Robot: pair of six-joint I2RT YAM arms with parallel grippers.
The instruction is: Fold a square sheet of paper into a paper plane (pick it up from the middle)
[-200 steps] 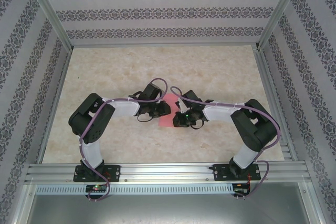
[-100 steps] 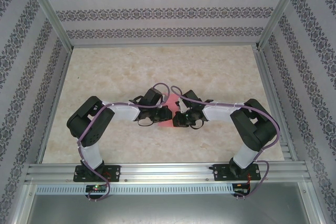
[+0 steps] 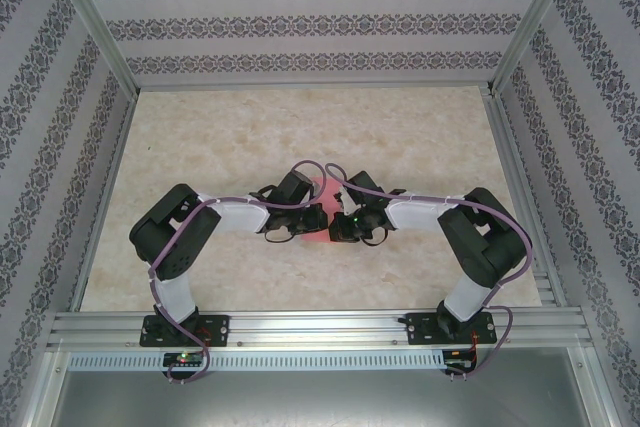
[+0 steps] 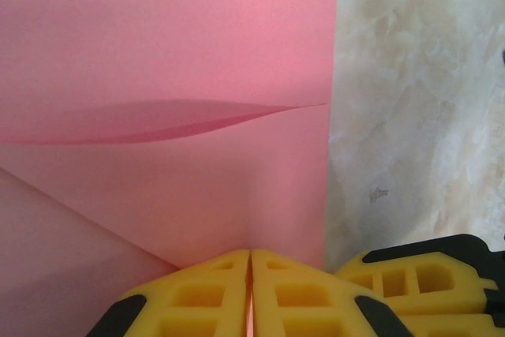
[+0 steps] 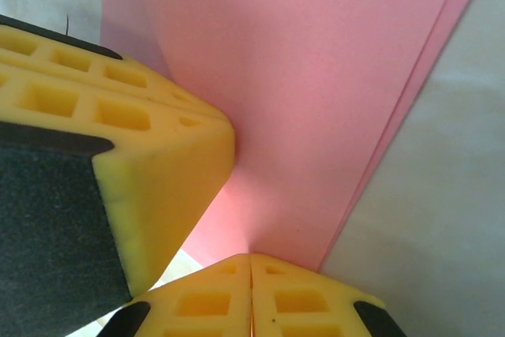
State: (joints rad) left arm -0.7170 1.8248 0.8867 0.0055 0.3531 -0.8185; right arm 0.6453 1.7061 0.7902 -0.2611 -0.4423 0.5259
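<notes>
Pinching the square sheet of paper (image 4: 158,37), my left tool (image 4: 251,274) and right tool (image 5: 251,272) both clamp it, apparently mid-fold; edges should align before creasing.

Robot lab test cell, not a lived-in room. Evidence: bare aluminium extrusion frame (image 3: 92,27) boxing the workspace, floral-striped wallpaper panels (image 3: 300,22) set inside it as a backdrop (panels, not room walls), marble-look tabletop (image 3: 250,127) inside the frame, left arm (image 3: 175,237) and right arm (image 3: 480,237) bolted to a slotted rail (image 3: 320,325) at the near edge, purple cable (image 3: 303,163) looping loose along the links
</notes>
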